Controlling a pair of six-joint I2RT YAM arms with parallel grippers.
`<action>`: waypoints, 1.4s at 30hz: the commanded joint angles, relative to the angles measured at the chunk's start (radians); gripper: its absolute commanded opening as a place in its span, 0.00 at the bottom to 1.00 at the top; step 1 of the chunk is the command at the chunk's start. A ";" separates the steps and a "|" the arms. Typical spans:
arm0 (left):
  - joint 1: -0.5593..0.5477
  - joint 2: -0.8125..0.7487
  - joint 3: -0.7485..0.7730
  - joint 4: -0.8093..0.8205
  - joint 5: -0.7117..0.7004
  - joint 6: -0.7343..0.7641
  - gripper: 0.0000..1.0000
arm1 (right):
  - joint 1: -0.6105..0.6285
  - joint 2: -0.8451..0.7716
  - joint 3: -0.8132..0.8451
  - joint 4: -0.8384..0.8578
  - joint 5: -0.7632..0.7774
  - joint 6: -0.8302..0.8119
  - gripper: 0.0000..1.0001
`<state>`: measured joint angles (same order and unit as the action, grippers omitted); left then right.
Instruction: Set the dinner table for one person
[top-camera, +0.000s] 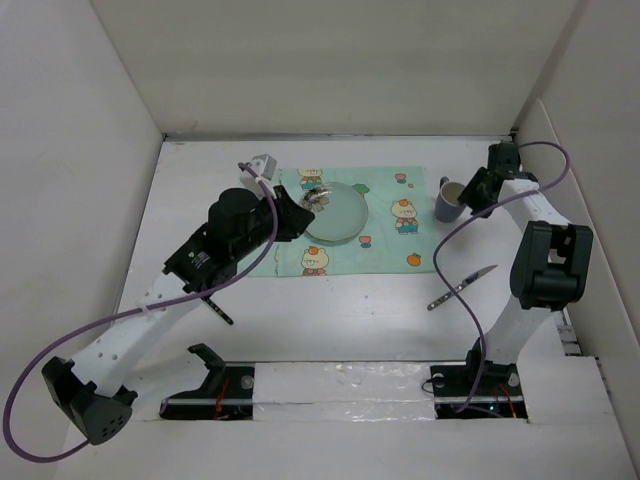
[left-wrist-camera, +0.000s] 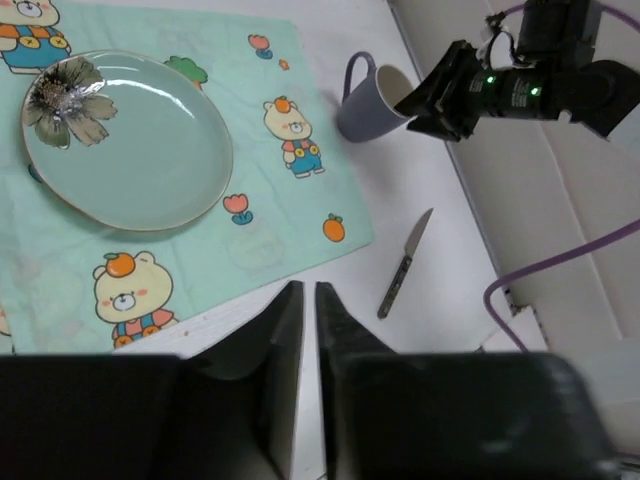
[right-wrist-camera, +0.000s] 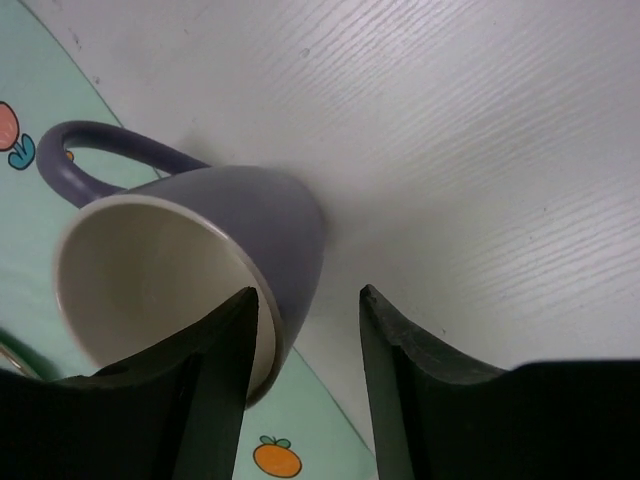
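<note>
While the white dinner table (top-camera: 350, 320) spans the space between white panels (top-camera: 60, 150), a green mat (top-camera: 390, 250) with a plate (top-camera: 338, 215) lies near its far edge, a purple mug (right-wrist-camera: 200, 260) just beside. The right claw (right-wrist-camera: 307, 295) stands open astride the mug's wall; the left claw (left-wrist-camera: 308, 290), almost closed, holds nothing.

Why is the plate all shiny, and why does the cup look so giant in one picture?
Left wrist view: light bounces off the glossy plate as pale streaks. Right wrist view: the camera sits right beside the mug, so it looks large, with a soft shadow on the table. Top view: everything looks small, lit evenly.
</note>
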<state>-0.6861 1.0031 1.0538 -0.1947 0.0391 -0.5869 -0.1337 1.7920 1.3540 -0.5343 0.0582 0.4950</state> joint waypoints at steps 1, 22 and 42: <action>0.002 -0.051 0.015 -0.001 -0.028 0.074 0.02 | -0.017 0.032 0.057 0.076 -0.001 0.014 0.44; 0.002 0.081 0.086 0.023 -0.025 0.171 0.48 | 0.172 0.162 0.557 -0.087 0.095 -0.050 0.00; 0.002 0.138 0.098 0.023 -0.018 0.239 0.52 | 0.269 0.490 0.910 -0.251 0.180 -0.026 0.00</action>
<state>-0.6857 1.1584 1.1225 -0.2127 0.0143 -0.3672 0.1234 2.2772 2.1807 -0.8108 0.2020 0.4530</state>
